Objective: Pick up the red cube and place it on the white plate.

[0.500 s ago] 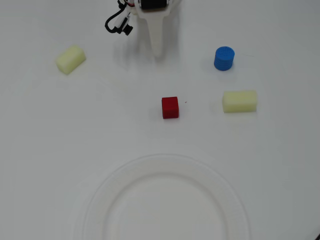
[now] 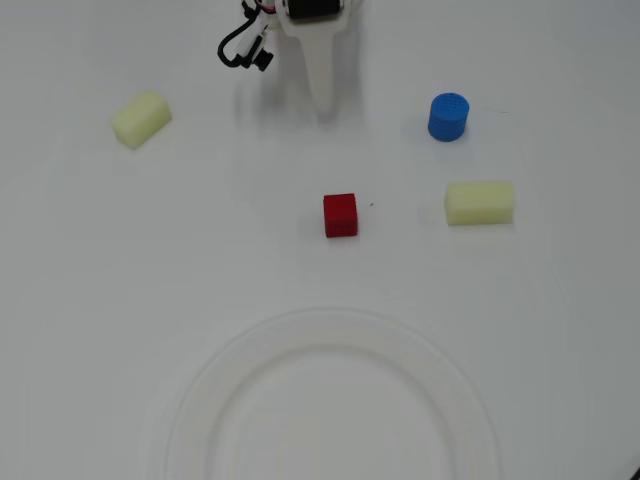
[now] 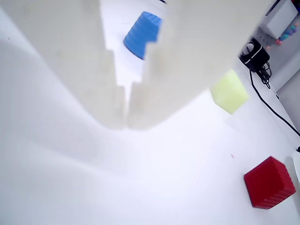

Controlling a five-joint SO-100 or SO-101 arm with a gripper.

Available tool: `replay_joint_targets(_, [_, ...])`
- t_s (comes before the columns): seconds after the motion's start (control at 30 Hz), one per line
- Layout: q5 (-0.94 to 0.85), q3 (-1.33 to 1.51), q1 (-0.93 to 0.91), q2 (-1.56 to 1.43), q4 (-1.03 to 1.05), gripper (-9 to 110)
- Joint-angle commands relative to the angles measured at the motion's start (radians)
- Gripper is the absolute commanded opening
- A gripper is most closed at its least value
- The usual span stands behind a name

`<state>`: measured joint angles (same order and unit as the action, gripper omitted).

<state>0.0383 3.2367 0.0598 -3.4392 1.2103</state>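
Clearly nothing has been done: the red cube (image 2: 340,215) is seen untouched above the white plate (image 2: 200,400), with the gripper (image 3: 125,123) closed and empty beyond the cube.

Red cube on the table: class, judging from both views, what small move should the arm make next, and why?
Probably open the jaws while moving toward the red cube. The gripper appears shut, its fingertips meeting in the wrist view, and holds nothing. In the overhead view it sits well short of the cube, which lies untouched on the table, clear of the white plate.
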Motion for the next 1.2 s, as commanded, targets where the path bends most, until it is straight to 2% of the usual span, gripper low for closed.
replay_joint_targets(0.0, [-0.006, -0.038, -0.026, -0.008, -0.026, 0])
replay_joint_targets(0.1, [-0.012, -0.147, -0.040, 0.091, -0.061, 0])
replay_joint_targets(0.23, [0.020, -0.436, -0.035, 0.497, -0.100, 0])
replay_joint_targets(0.33, [0.032, -0.620, -0.017, 0.683, -0.097, 0])
replay_joint_targets(0.7, [0.017, -1.164, 0.094, 1.206, 0.086, 0])
replay_joint_targets(0.9, [-0.046, -1.266, 0.078, 1.385, 0.087, 15])
replay_joint_targets(1.17, [-0.031, -1.312, 0.071, 1.540, 0.057, 34])
